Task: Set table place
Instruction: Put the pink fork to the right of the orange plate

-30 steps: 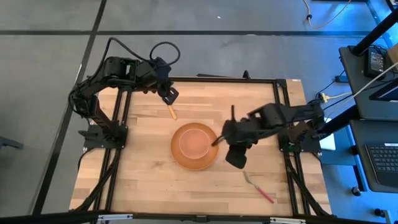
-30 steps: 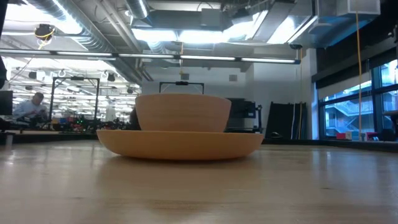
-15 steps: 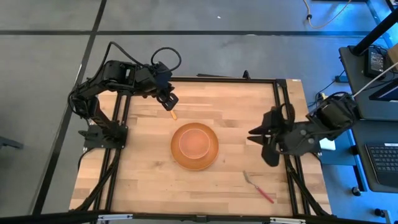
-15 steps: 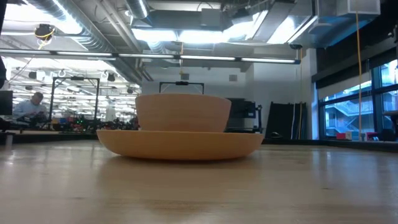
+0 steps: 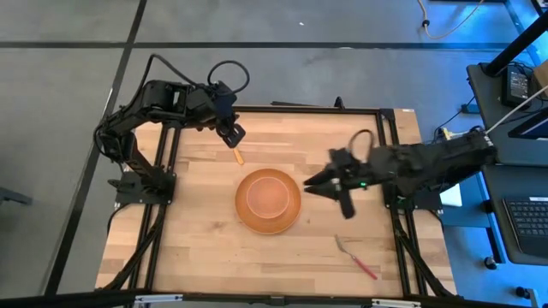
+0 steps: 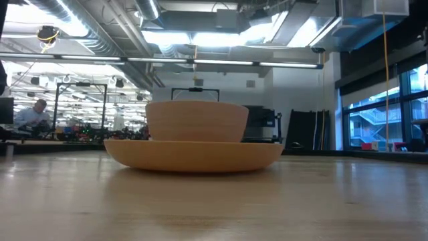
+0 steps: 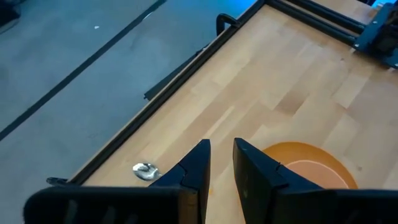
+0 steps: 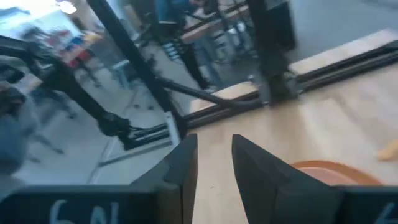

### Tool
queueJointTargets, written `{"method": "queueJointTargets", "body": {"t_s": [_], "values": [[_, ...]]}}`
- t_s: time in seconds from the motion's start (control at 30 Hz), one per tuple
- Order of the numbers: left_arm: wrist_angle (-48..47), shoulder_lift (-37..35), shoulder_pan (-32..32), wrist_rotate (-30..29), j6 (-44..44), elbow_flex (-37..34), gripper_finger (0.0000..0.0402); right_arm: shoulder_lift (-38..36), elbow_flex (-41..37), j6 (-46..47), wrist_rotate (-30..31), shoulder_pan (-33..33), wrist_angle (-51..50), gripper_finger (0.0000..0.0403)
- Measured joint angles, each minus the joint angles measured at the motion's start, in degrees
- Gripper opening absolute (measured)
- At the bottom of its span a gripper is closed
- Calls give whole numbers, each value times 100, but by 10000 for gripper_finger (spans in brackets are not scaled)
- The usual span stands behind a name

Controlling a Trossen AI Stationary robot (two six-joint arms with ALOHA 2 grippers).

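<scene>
The pale-orange bowl (image 5: 268, 196) stands in the wide orange plate (image 5: 246, 219) at the table's middle; both also show in the low view, the bowl (image 6: 196, 121) on the plate (image 6: 194, 155). The spoon lies on the table at the far left, with its wooden handle (image 5: 238, 156) and metal bowl (image 7: 145, 170) showing. My left gripper (image 5: 231, 133) hovers over it, fingers (image 7: 200, 163) a narrow gap apart and empty. My right gripper (image 5: 310, 186) is just right of the plate, above the table, with a narrow gap and empty (image 8: 214, 146). The red-handled fork (image 5: 356, 257) lies at the near right.
The black metal frame (image 5: 308, 109) edges the plank table. Bare planks lie to the left of the plate and along the near edge. The right arm stretches across the table's right half. People and benches show in the room beyond the table, in the low view.
My right gripper left the bowl's right rim and drew back toward the table's right edge. It then came back toward the plate and now stands just right of it. The bowl and plate have stayed put.
</scene>
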Motion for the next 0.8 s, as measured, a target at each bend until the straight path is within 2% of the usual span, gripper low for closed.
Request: {"method": "queueJointTargets", "body": {"t_s": [0.1, 0.27, 0.43, 0.63, 0.8], "values": [[0, 0, 67, 0, 94, 0, 63, -6, -628, 462, -771, -508, 458, 101], [0, 0, 180, -2, 178, 0, 63, -205, -1297, 1722, -2313, -1066, -1144, 101], [0, 0, 225, -2, 180, 0, 63, -462, -1752, 3337, -3489, -809, -2288, 101], [2, 0, 225, -87, 20, 0, 63, -511, -2011, 4920, -3964, -16, -3115, 101], [2, 1, 225, -125, -262, 0, 63, -475, -2271, 5197, -3599, 525, -3033, 101]]}}
